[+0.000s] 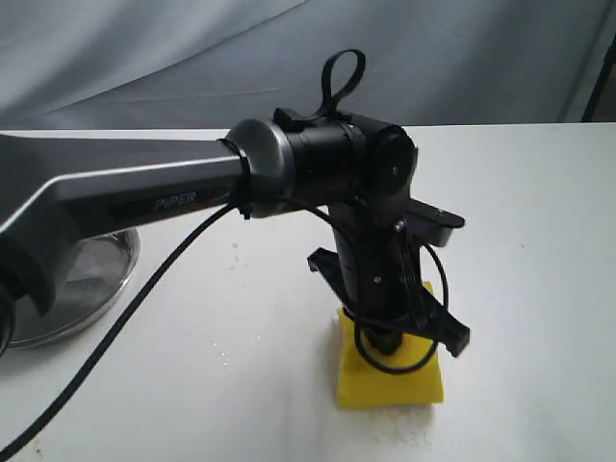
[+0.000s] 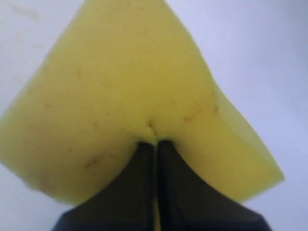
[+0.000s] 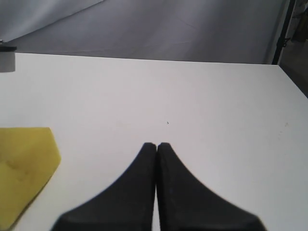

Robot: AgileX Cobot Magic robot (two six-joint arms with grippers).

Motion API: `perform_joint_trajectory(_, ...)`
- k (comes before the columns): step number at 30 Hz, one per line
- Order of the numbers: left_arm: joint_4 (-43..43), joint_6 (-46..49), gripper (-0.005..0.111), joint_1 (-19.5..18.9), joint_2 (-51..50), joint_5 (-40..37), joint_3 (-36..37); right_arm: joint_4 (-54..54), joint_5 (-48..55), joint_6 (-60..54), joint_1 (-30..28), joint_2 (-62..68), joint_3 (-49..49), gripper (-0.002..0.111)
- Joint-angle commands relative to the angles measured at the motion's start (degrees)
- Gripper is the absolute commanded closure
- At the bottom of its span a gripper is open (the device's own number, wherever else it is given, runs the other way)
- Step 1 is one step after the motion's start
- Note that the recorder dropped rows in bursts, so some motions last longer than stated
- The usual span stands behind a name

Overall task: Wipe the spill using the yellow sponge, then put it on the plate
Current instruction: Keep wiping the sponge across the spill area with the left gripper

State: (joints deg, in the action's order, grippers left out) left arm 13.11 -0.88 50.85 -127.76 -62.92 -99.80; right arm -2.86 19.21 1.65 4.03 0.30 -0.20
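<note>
The yellow sponge (image 1: 390, 375) lies flat on the white table, right of centre. My left gripper (image 1: 383, 339) comes straight down onto it. In the left wrist view the sponge (image 2: 134, 91) fills the frame, and the left gripper (image 2: 155, 142) is shut, its tips pinching a fold of foam. The steel plate (image 1: 108, 274) sits at the far left, partly behind the left arm. Faint amber traces of the spill show beside the sponge. My right gripper (image 3: 156, 144) is shut on nothing above bare table, with a corner of the sponge (image 3: 24, 168) off to one side.
Faint amber specks (image 1: 409, 431) lie on the table just in front of the sponge. The left arm's black cable (image 1: 125, 322) hangs across the table between plate and sponge. A grey curtain (image 1: 192, 58) backs the far table edge.
</note>
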Motion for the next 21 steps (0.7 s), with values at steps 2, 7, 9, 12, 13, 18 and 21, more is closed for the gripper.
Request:
perform_joint_trajectory(2,-2.08,-1.13,0.107,-6.47,-4.07,-3.92,-2.92,0.28,-0.13,0.27,-0.02,-0.30,0.20,0.108)
perform_joint_trajectory(7,-4.54,-2.17,0.107,-13.07,-6.24,-7.04,-2.92,0.28,-0.13,0.27,-0.02,-0.30,0.20,0.108)
perform_joint_trajectory(9,-6.64,-2.44,0.107,-15.42,-6.32,-7.04,-2.92,0.28,-0.13,0.27,-0.02,-0.30,0.20,0.108)
perform_joint_trajectory(12,-10.02,-4.17,0.107,-17.90,-5.76,-7.04,-2.15,0.28,-0.13,0.27,-0.02,-0.30,0.20,0.108)
perform_joint_trajectory(13,-11.15,-4.17,0.107,-18.45,-5.76,-7.04,-1.88,0.28,-0.13,0.27,-0.02,-0.30,0.20,0.108)
perform_joint_trajectory(18,-13.54,-5.33,0.107,-21.00,-5.50,-7.04,-1.53,0.28,-0.13,0.27,-0.02,-0.30,0.20,0.108)
perform_joint_trajectory(21,-11.70,-6.79,0.107,-21.31,-5.50,-7.04,-1.53,0.28,-0.13,0.27,-0.02,-0.30,0.20,0.108)
